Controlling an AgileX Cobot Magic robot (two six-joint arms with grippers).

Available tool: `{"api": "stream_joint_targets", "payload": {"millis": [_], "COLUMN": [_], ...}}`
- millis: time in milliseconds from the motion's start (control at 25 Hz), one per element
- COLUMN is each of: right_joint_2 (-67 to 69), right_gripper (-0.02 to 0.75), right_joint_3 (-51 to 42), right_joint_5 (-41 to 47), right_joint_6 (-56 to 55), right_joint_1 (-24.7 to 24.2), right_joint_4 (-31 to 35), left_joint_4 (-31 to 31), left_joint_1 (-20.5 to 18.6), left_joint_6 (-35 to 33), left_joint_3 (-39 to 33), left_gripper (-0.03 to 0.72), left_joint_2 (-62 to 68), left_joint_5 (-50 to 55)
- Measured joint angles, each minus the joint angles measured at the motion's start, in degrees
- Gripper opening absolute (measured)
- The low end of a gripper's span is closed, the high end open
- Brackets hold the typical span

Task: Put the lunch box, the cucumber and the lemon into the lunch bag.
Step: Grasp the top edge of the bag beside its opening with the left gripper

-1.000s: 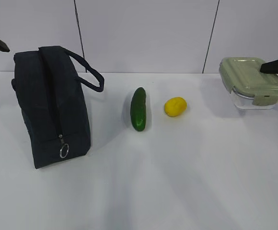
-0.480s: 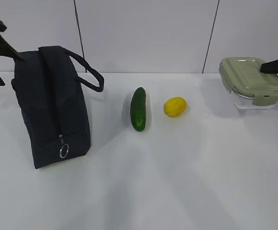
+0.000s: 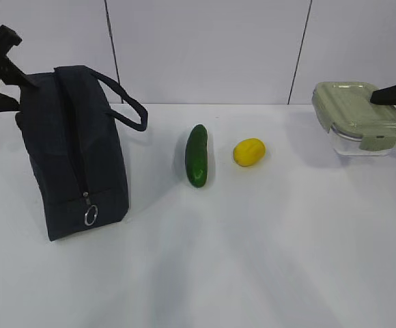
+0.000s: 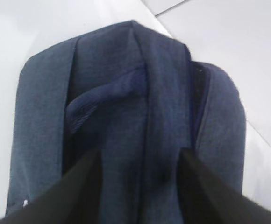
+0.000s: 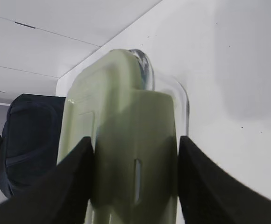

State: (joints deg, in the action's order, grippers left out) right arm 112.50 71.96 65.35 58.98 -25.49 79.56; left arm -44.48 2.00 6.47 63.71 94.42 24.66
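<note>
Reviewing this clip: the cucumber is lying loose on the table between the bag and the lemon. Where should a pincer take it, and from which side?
Probably at the cucumber's middle, coming straight down from above. It lies flat, its long axis running away from the camera, so the fingers would close across its narrow width, left to right. The lemon and lunch bag both stand apart from it, leaving room on each flank.

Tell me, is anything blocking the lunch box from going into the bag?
Yes. The lunch bag is unzipped but still narrow at the mouth, and the lemon and cucumber lie between it and the lunch box.
</note>
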Motion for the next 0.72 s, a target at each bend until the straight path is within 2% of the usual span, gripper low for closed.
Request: {"api": "stream_joint_targets", "payload": {"millis": [120, 360, 480, 560, 720], "right_joint_2": [0.0, 0.0, 0.0, 0.0, 0.0], "right_gripper": [0.407, 0.407, 0.407, 0.407, 0.407], "right_joint_3": [0.0, 0.0, 0.0, 0.0, 0.0], "right_joint_5": [0.0, 0.0, 0.0, 0.0, 0.0], "right_joint_6": [0.0, -0.1, -0.1, -0.1, -0.9], "right_joint_1": [0.0, 0.0, 0.0, 0.0, 0.0], "right_joint_4": [0.0, 0.0, 0.0, 0.0, 0.0], "left_joint_4": [-0.2, -1.4, -1.4, -1.4, -0.1], "left_joint_1": [0.3, 1.7, 1.9, 1.9, 1.9], "left_joint_6": [-0.1, -0.2, -1.2, -2.2, -3.3], "left_joint_3": [0.1, 0.1, 0.1, 0.1, 0.4], "left_gripper": [0.249, 0.207, 0.075, 0.029, 0.007], "left_joint_2": [1.0, 3.6, 3.7, 3.7, 3.7], "left_joint_5": [-0.5, -1.3, -1.4, -0.8, 1.6]}}
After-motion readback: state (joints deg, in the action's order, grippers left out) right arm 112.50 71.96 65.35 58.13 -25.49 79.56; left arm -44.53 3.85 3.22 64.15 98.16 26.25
